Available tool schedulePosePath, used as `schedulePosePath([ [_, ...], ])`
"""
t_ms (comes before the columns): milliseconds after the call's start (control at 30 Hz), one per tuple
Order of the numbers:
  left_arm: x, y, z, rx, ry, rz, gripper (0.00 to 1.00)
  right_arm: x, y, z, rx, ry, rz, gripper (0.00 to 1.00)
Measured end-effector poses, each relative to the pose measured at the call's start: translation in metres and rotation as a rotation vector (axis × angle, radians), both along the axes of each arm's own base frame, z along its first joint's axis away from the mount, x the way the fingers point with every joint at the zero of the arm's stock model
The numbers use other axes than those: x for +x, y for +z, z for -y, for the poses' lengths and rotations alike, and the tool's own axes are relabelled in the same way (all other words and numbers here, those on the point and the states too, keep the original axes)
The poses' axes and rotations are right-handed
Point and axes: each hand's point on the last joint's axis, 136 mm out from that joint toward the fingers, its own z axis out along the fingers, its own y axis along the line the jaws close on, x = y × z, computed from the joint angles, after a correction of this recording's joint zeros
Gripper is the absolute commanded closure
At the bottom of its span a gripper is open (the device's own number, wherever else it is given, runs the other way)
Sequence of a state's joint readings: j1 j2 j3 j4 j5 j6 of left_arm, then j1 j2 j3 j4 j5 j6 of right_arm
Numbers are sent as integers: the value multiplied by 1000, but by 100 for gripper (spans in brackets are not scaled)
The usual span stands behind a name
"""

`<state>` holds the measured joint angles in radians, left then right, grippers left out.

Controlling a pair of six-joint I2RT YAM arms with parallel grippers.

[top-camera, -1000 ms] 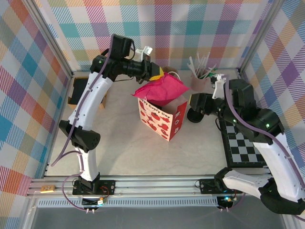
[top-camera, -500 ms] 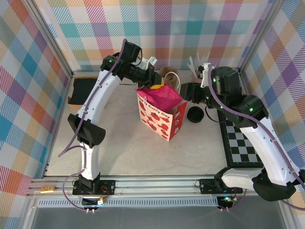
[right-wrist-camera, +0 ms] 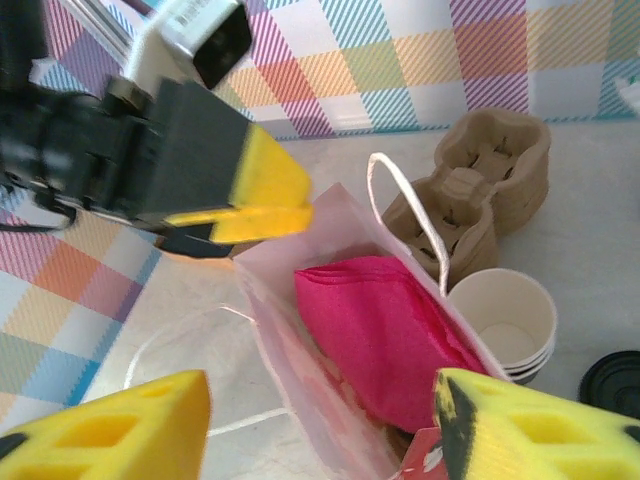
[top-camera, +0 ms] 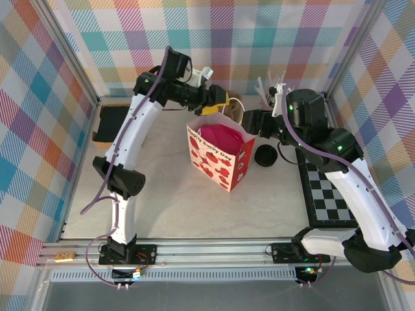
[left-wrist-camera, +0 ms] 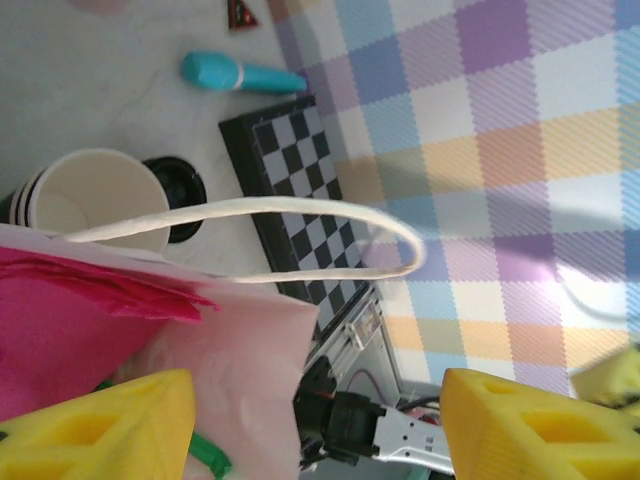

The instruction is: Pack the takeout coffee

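The takeout coffee is out of view. A strawberry-print paper bag (top-camera: 220, 159) stands open mid-table with pink tissue paper (top-camera: 220, 136) lying inside it. My left gripper (top-camera: 219, 103) hovers open over the bag's far rim, nothing between its yellow pads (left-wrist-camera: 95, 425). The bag's white handle (left-wrist-camera: 300, 215) arcs in front of it. My right gripper (top-camera: 251, 121) stands open at the bag's right rim. In the right wrist view this gripper (right-wrist-camera: 315, 430) looks down into the bag (right-wrist-camera: 300, 330) onto the pink tissue (right-wrist-camera: 385, 330), and the left gripper (right-wrist-camera: 250, 195) shows above.
Open paper cups (right-wrist-camera: 505, 320) and a loose black lid (top-camera: 266, 155) sit right of the bag. Cardboard cup carriers (right-wrist-camera: 480, 190) are behind it. A cup of stirrers (top-camera: 272, 103) stands at the back, a checkerboard (top-camera: 331, 194) at right, a black tray (top-camera: 110, 123) at left.
The left gripper let go of the pink tissue, which dropped from above the bag down into it. The right gripper swung from the black lid to the bag's rim and opened wider.
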<state>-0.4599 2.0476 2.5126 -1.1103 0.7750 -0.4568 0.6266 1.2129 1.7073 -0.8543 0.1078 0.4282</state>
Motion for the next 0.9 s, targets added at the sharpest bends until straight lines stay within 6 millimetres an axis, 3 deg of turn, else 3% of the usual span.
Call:
schedulePosePath([
  [100,2,26,-24,-39,77,58,33,1,-2,3,-10,-19,-1,23],
  [233,4,52,-87,-57,269,142,31,4,-11,14,-33,-63,-34,14],
  [300,3,53,-129,-22,412,200,30,8,-16,25,-46,-102,-58,5],
  [400,-10,41,-180,83,596,290,26,14,-25,47,-75,-188,-85,0],
  [467,-24,27,-203,168,677,345,25,18,-37,68,-108,-264,-97,0],
  [533,-37,5,-226,265,749,400,13,18,-59,93,-160,-344,-121,1],
  [567,-42,-6,-236,312,776,419,12,16,-72,105,-189,-379,-129,0],
  [700,-60,-78,-279,546,889,426,0,2,-147,144,-324,-459,-157,0],
  [800,-72,-127,-304,702,933,410,0,-4,-207,156,-412,-458,-160,1],
  [900,-81,-165,-319,812,945,403,0,-3,-250,163,-482,-457,-159,1],
])
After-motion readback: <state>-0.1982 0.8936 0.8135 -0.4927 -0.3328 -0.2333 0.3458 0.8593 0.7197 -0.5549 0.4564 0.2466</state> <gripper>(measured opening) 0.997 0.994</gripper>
